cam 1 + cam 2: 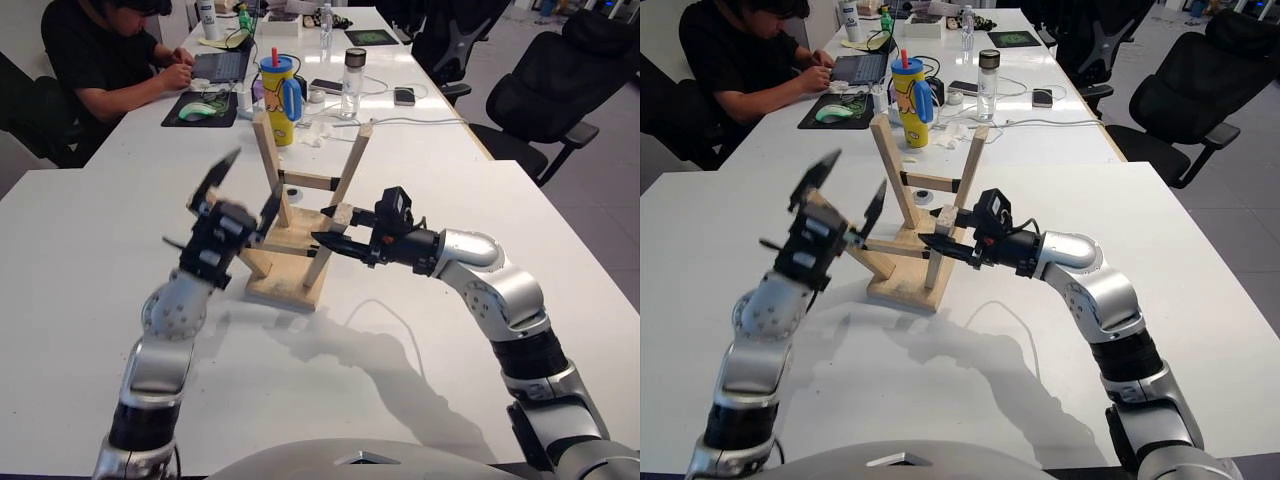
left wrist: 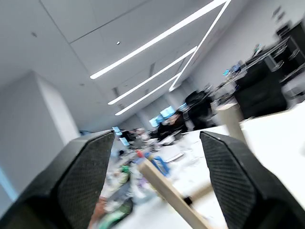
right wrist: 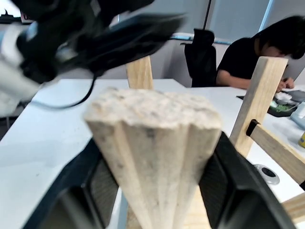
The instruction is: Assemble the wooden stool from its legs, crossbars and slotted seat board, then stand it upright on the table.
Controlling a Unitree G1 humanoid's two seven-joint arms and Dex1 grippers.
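The stool (image 1: 308, 181) sits upside down at mid-frame, its seat board (image 1: 285, 288) flat on the worktop (image 1: 90, 230) and its legs slanting toward the top edge. The right pincer (image 1: 328, 241) pinches the near right-hand leg (image 3: 155, 138) from the right, the leg's long axis near upright, crossing the fingers. The left pincer (image 1: 243, 195) is spread wide and empty, just left of the stool, so flipping it likely needs that side gripped too.

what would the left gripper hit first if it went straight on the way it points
Likely nothing near; the slanted stool leg is low between the left gripper's open jaws, so it would likely pass above it into open room.
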